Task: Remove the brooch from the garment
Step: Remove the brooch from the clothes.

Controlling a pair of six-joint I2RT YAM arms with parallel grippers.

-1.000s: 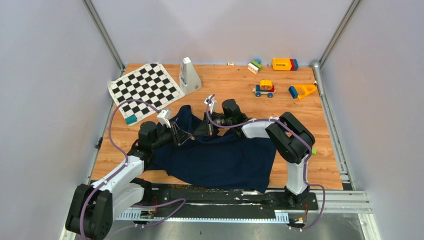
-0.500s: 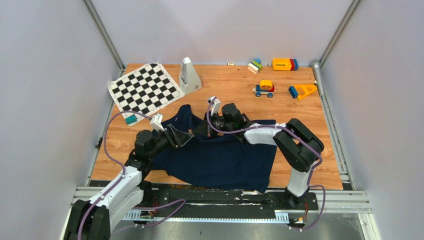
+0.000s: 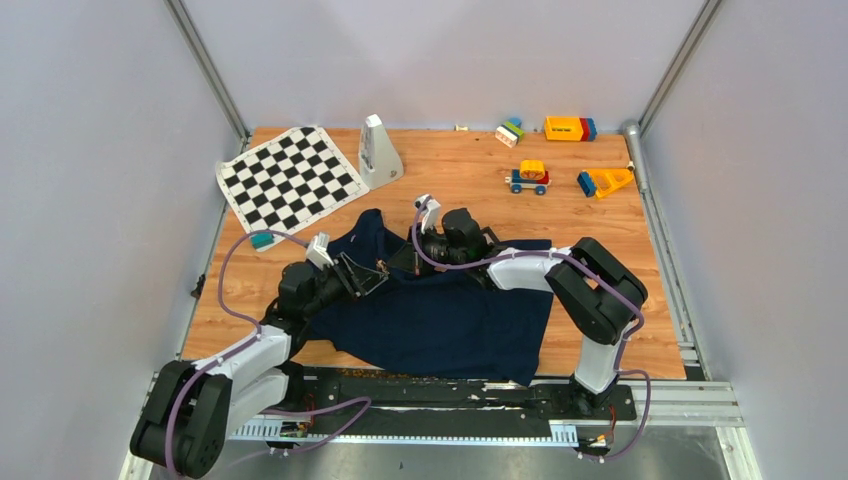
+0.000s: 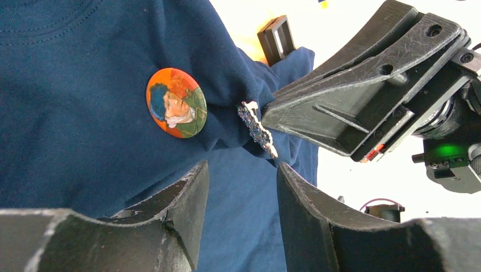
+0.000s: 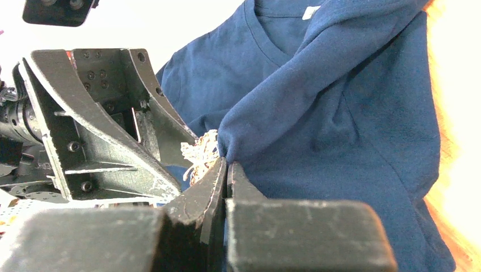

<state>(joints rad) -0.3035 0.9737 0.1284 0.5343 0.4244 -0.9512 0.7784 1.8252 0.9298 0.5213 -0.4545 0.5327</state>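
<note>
R jaws clamped on a garment [image 5: 340, 130] fold, glittery brooch [image 4: 258, 129] just beside their tips. L jaws apart, brooch just ahead of the gap; round badge [image 4: 176, 102] further left.

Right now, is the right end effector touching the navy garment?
Touching. The right wrist view shows the right end effector shut, pinching a fold of the garment.
</note>
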